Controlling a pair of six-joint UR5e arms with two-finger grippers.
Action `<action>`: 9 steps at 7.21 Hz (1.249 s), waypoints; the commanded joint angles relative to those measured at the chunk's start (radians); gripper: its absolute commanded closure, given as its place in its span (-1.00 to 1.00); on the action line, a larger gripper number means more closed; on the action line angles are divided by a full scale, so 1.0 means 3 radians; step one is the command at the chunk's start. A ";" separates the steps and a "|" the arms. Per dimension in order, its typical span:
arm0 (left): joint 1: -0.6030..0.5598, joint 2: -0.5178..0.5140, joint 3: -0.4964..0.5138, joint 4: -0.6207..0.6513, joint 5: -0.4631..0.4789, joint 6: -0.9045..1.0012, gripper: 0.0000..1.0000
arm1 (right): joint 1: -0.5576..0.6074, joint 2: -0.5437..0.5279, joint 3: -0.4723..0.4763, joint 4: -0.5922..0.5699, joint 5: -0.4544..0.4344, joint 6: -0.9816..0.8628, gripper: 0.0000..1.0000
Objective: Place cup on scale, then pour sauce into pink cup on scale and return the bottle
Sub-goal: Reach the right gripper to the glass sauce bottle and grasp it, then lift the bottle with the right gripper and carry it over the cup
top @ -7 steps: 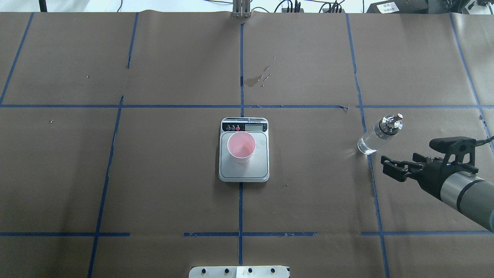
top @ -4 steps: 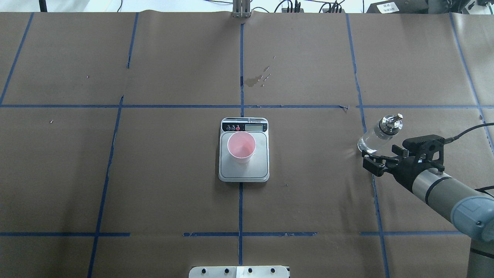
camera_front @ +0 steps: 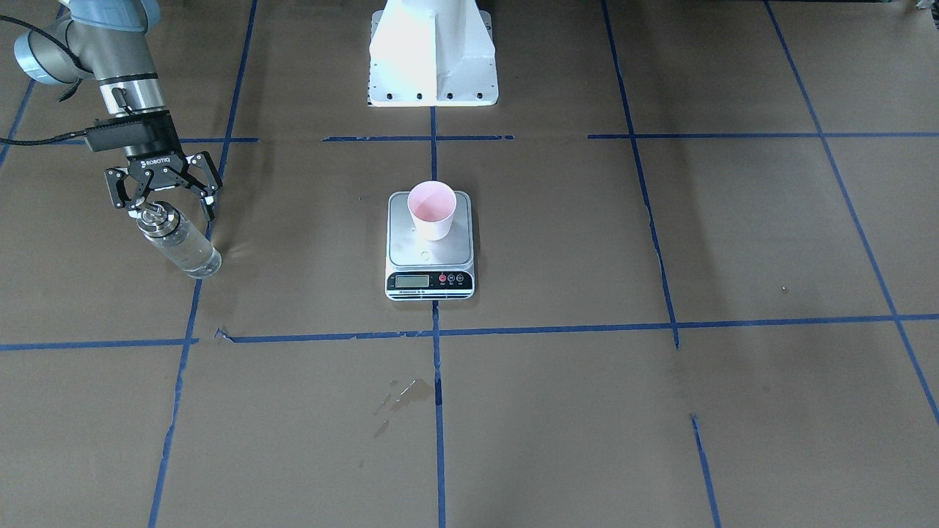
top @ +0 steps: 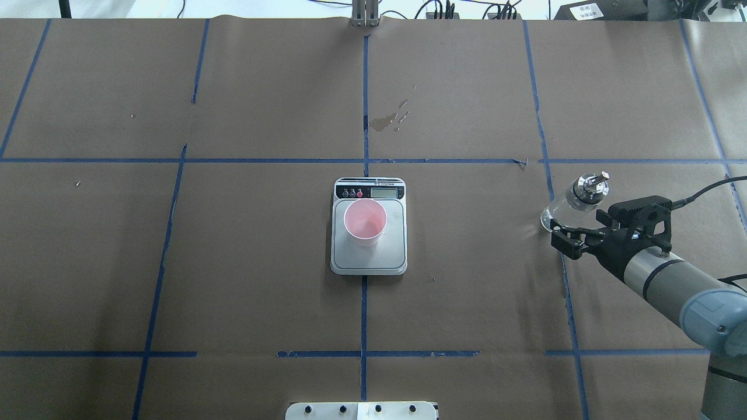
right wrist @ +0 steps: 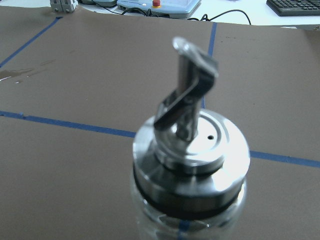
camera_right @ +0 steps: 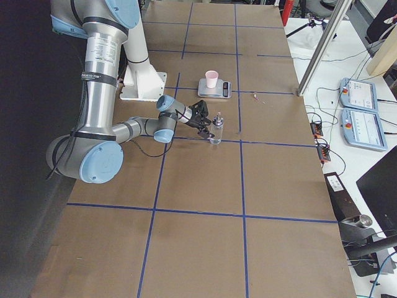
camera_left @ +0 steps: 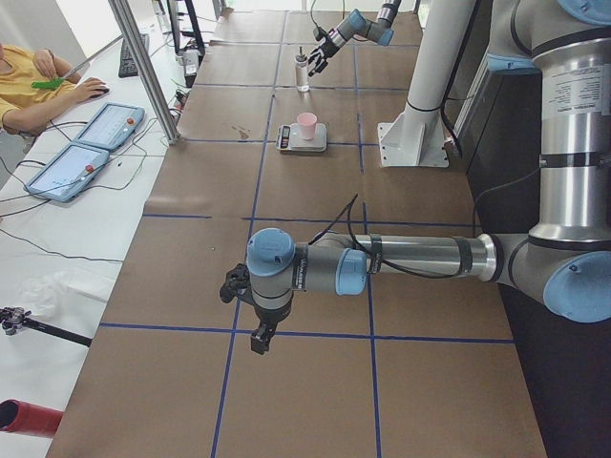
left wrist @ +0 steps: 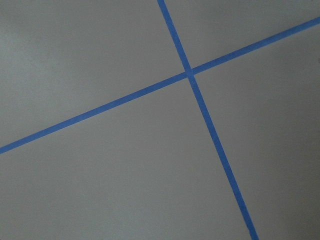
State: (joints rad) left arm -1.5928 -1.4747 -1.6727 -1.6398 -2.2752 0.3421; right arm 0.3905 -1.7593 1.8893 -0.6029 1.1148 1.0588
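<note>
Evidently the bottle pick-up is the step being worked on. In the side view from the table's left end, nearest the camera, the left gripper (camera_left: 258, 336) is hanging idle over a crossing of blue tape in the lower centre, and I cannot tell whether its fingers are apart or together. Beyond it, in the upper middle, the cup (camera_left: 306, 124) is already sitting upright on the scale (camera_left: 289, 141). Farthest off, at the top of the frame, the bottle (camera_left: 303, 74) is standing upright on the table, well apart from the scale, and nothing is being poured yet. The sauce (camera_front: 192, 257) inside is looking too clear to gauge. In my judgement the next move is calling for a square, firm closing on the glass just under the metal collar, then a lift clear of the paper before carrying it towards the cup.

In the overhead frame the right arm (top: 671, 280) is slanting up and leftwards from the lower right corner, its wrist lying low and tilted about halfway downward. At its far end, in the right middle, the right gripper (camera_front: 167, 211) is holding its fingers spread apart either side of the bottle's upper part, and I cannot tell whether they are touching it
</note>
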 commanded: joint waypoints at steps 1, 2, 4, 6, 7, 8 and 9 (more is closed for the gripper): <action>-0.0003 0.0002 0.0002 0.0000 0.0001 0.0000 -1.00 | 0.0048 0.0162 -0.0084 -0.0005 -0.0065 -0.0016 -1.00; -0.0003 0.0002 0.0002 0.0000 0.0001 0.0000 -1.00 | 0.0053 0.0295 -0.0222 -0.0005 -0.0091 -0.0017 -1.00; -0.0003 0.0012 -0.0003 0.0000 0.0001 0.0000 -1.00 | 0.0099 0.0286 -0.0254 0.0005 -0.0091 -0.0072 -1.00; -0.0003 0.0002 0.0002 0.0000 0.0001 0.0000 -1.00 | 0.0104 0.0301 -0.0254 0.0010 -0.0116 -0.0068 -0.23; -0.0003 0.0012 0.0002 0.0000 0.0001 0.0000 -1.00 | 0.0104 0.0286 -0.0259 0.0010 -0.0223 -0.0068 0.93; -0.0003 0.0012 -0.0003 -0.0005 0.0001 0.0000 -1.00 | 0.0104 0.0266 -0.0244 0.0015 -0.0320 -0.0063 1.00; -0.0003 0.0012 -0.0003 -0.0005 0.0001 0.0000 -1.00 | 0.0104 0.0255 -0.0218 0.0016 -0.0331 -0.0063 1.00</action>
State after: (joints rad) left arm -1.5938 -1.4715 -1.6729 -1.6409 -2.2749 0.3421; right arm 0.4218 -1.6780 1.8164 -0.5988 1.0311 1.0395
